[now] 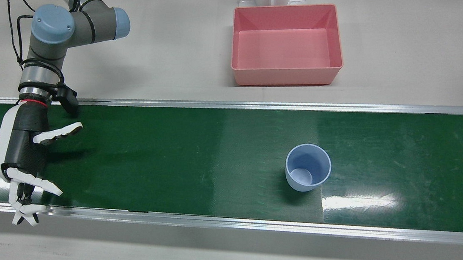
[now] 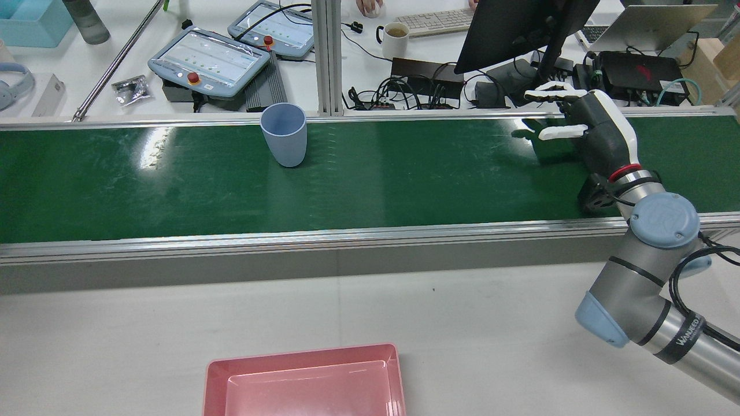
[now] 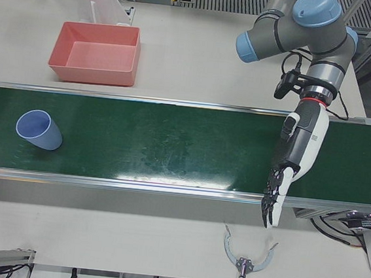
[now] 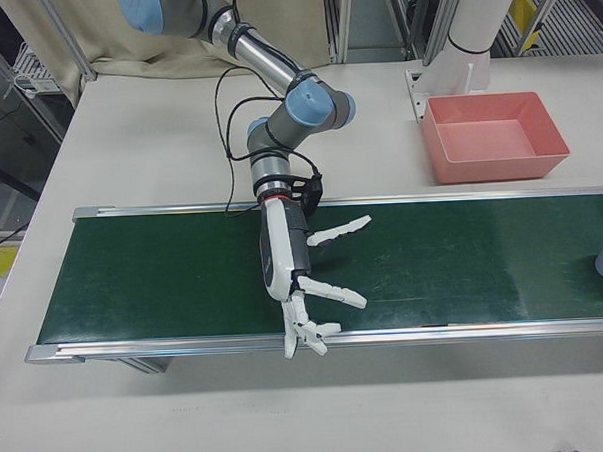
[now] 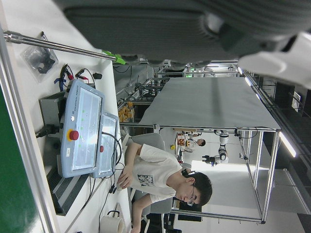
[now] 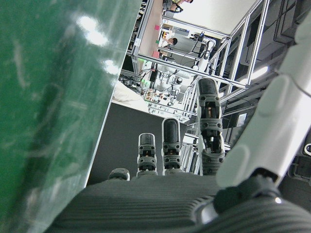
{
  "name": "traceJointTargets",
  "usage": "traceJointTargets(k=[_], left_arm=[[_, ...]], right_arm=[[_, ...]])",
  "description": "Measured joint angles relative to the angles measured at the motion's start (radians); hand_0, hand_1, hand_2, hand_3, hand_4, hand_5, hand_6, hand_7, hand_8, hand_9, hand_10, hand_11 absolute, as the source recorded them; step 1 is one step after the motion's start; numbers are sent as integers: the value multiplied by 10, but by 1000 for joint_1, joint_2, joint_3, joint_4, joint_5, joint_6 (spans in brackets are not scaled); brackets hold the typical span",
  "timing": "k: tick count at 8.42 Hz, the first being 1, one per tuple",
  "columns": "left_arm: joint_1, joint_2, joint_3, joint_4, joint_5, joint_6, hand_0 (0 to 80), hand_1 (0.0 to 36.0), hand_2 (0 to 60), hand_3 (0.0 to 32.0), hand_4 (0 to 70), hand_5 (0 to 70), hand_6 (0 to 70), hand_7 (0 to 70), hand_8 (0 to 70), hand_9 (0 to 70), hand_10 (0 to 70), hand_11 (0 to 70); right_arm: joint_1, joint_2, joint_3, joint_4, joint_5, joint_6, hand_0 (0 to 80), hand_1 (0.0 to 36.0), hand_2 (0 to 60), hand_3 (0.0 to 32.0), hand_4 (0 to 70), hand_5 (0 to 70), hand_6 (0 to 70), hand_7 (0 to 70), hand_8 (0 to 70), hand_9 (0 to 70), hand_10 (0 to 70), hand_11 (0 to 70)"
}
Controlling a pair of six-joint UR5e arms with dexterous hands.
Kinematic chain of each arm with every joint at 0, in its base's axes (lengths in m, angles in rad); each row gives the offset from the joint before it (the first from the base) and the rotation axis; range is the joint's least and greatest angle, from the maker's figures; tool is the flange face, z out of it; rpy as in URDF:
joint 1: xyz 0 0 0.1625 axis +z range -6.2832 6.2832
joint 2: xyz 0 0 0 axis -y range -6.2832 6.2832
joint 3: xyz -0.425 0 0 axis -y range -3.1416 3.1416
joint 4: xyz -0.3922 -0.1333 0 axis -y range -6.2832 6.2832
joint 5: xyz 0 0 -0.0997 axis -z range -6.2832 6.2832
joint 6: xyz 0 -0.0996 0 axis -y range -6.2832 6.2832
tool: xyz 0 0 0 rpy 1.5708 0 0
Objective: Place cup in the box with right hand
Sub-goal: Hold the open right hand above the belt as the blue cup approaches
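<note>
cup (image 1: 307,167) upright on belt (image 1: 175,165), box (image 2: 304,381) cut off

Belt (image 1: 154,163) bare between robot hand (image 1: 25,154) and cup (image 1: 307,167) (unobstructed).

White table (image 1: 397,46), green conveyor belt (image 1: 175,161), cluttered desk beyond with teach pendants (image 2: 211,60), keyboard (image 2: 433,22), mug (image 2: 396,36)
</note>
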Motion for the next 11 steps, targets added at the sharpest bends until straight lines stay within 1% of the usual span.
traceJointTargets(k=[3,5,6,8,9,11], left_arm=[[0,0,0,0,0,0,0,0,0,0,0,0,0,0,0,0,0,0],[0,0,0,0,0,0,0,0,0,0,0,0,0,0,0,0,0,0],[-1,0,0,0,0,0,0,0,0,0,0,0,0,0,0,0,0,0],[0,0,0,0,0,0,0,0,0,0,0,0,0,0,0,0,0,0],[-1,0,0,0,0,0,0,0,0,0,0,0,0,0,0,0,0,0],[-1,0,0,0,0,0,0,0,0,0,0,0,0,0,0,0,0,0]], right_arm=[[-1,1,-2,1,0,-2,501,0,0,32,442,16,86,501,83,217,0,0],[-1,0,-4,0,0,-3,502,0,0,34,434,16,84,491,81,213,0,0],[-1,-1,-5,0,0,-4,503,0,0,30,445,16,86,497,82,215,0,0],[-2,0,-17,1,0,-2,501,0,0,44,408,17,81,475,80,208,0,0],[-2,1,-20,1,0,-1,501,0,0,42,420,17,83,482,81,211,0,0],[-2,2,-21,2,0,0,502,0,0,38,423,17,84,486,82,213,0,0]])
